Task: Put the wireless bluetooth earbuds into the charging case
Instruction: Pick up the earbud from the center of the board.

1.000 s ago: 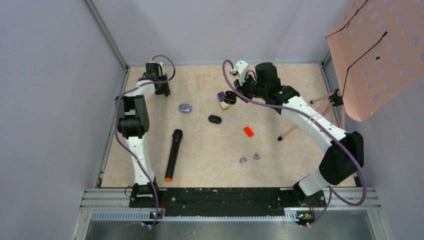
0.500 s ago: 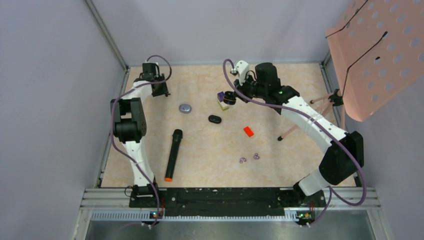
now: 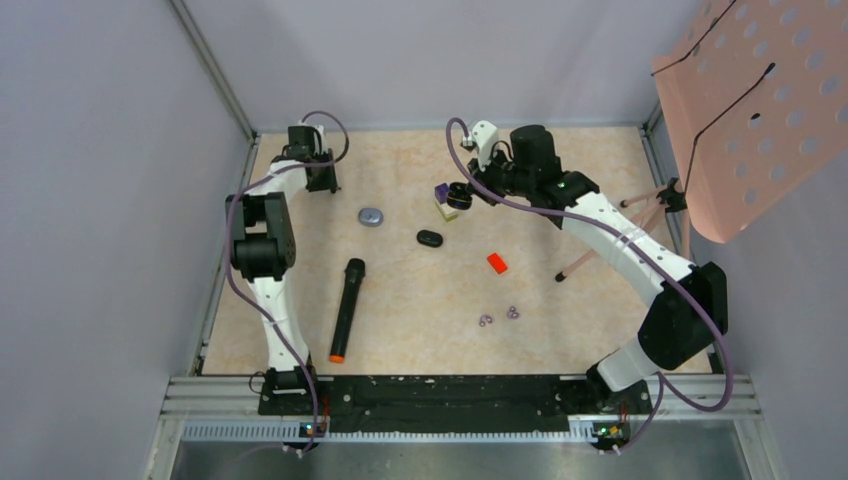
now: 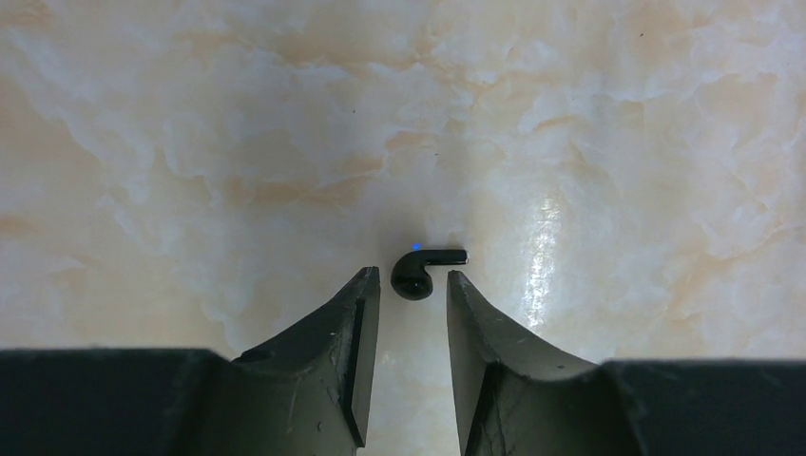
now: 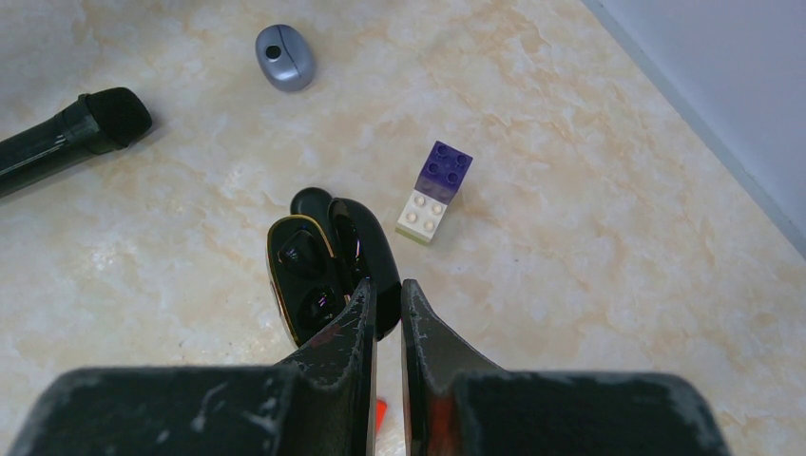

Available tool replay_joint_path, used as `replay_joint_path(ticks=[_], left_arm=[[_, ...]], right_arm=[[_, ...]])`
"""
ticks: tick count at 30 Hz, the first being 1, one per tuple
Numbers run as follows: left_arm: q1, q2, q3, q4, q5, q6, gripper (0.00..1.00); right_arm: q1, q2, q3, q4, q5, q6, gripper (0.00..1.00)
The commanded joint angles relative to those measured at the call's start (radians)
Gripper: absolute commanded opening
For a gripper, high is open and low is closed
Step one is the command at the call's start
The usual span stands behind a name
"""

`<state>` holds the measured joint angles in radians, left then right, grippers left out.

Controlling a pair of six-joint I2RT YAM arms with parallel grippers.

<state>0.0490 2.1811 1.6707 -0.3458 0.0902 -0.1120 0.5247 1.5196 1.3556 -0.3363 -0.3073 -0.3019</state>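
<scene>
One black earbud (image 4: 423, 273) with a short stem and a small blue light lies on the marble tabletop. It sits just ahead of my left gripper (image 4: 411, 282), at the mouth of the gap; the jaws stand apart and open, not touching it. In the top view this gripper (image 3: 322, 180) is at the far left corner. My right gripper (image 5: 386, 290) is shut on the edge of the open black charging case (image 5: 309, 271), gold-rimmed, with two hollow wells showing. In the top view it (image 3: 460, 193) holds the case beside a brick.
A purple-and-white brick (image 3: 445, 200) lies by the right gripper. On the table are a grey oval (image 3: 371, 216), a black oval object (image 3: 429, 238), a red block (image 3: 497, 263), a black microphone (image 3: 346, 308) and tiny purple rings (image 3: 498, 316). A pink perforated board (image 3: 760, 100) stands at right.
The left arm's wrist swung slightly left and back at the far corner. The right arm with the case has not moved.
</scene>
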Motion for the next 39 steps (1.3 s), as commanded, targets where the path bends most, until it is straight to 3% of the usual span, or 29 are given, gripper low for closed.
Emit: replay_joint_path(ticks=[1, 10, 21, 29, 39], left_arm=[[0.004, 0.021, 0.042, -0.002, 0.01, 0.031, 0.37], [0.003, 0.05, 0.064, 0.001, 0.013, 0.041, 0.29], [0.003, -0.006, 0.009, -0.017, 0.056, 0.094, 0.0], [-0.018, -0.257, -0.114, -0.023, 0.219, 0.315, 0.0], [-0.143, -0.778, -0.437, 0.029, 0.45, 0.808, 0.0]], right_arm=[[-0.011, -0.035, 0.012, 0.048, 0.002, 0.013, 0.0], [-0.012, -0.027, 0.016, 0.048, 0.005, 0.014, 0.0], [-0.02, -0.026, 0.011, 0.046, 0.01, 0.006, 0.0], [-0.021, -0.013, 0.011, 0.032, -0.01, -0.099, 0.0], [-0.021, 0.05, 0.06, 0.047, -0.085, -0.138, 0.0]])
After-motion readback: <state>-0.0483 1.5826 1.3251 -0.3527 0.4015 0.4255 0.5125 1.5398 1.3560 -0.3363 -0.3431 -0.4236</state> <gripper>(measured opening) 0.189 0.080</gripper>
